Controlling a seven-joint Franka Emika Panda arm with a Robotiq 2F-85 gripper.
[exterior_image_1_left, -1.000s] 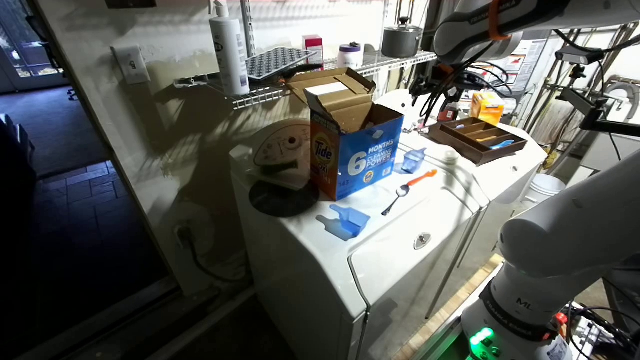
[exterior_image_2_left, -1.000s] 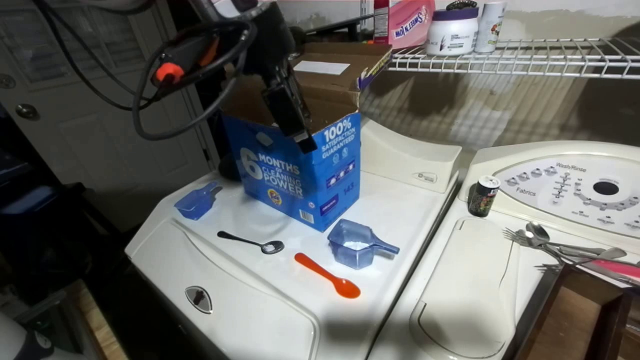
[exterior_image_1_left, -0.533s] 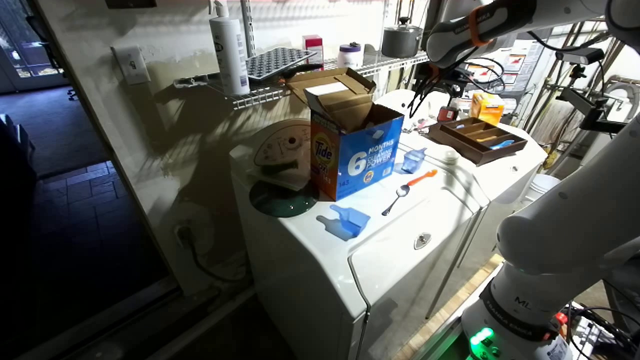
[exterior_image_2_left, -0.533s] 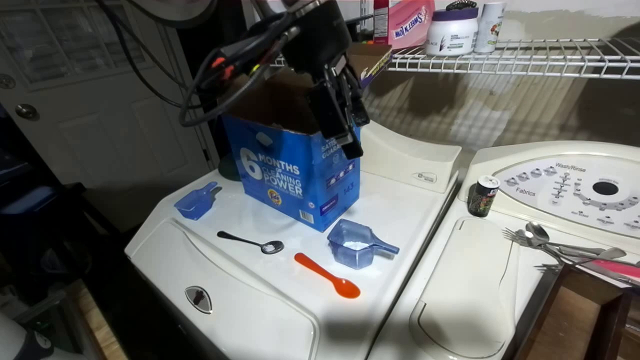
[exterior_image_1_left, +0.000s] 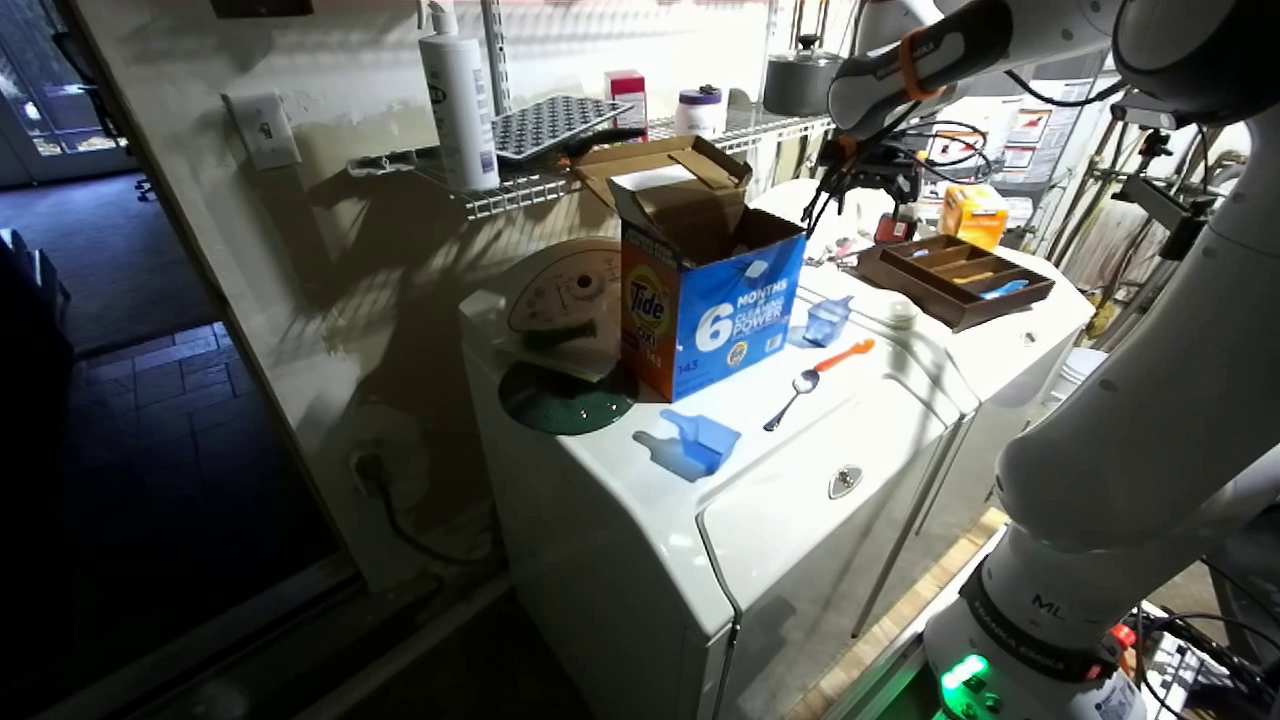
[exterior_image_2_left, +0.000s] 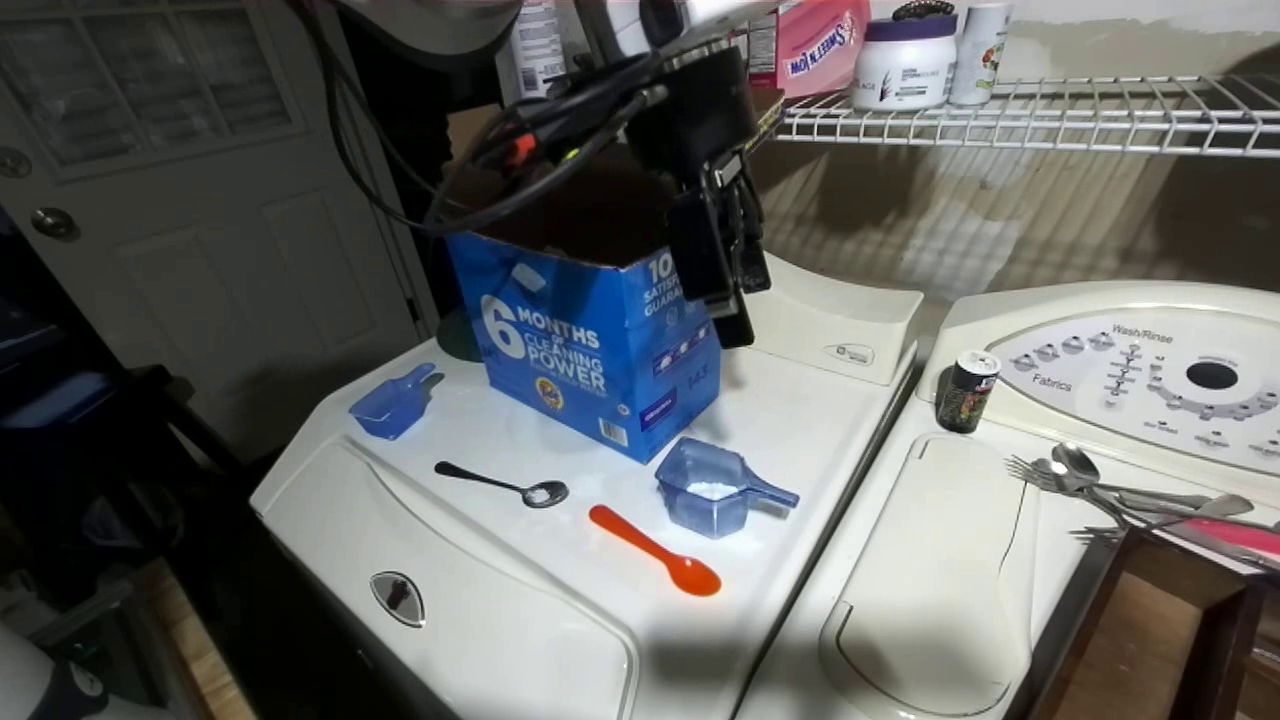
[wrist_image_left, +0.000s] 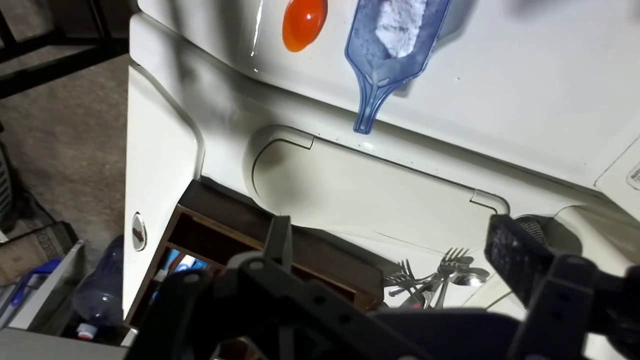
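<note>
My gripper is open, with nothing between its fingers. In an exterior view the gripper hangs in the air in front of a blue Tide box with raised cardboard flaps. Below it on the white machine top lies a blue scoop with white powder inside. Beside that scoop is an orange spoon, then a metal spoon and another blue scoop. In the wrist view, forks and spoons lie on the neighbouring machine, seen between the fingers but well beyond them.
A brown wooden tray sits on the neighbouring machine, next to a yellow-orange box. A small dark can stands near its control panel. A wire shelf at the back carries a white jar and a pink box.
The arm has swung across the front of the Tide box, away from its opening toward the neighbouring machine, and come slightly lower. The jaws stay open. Objects on the machines have not moved.
</note>
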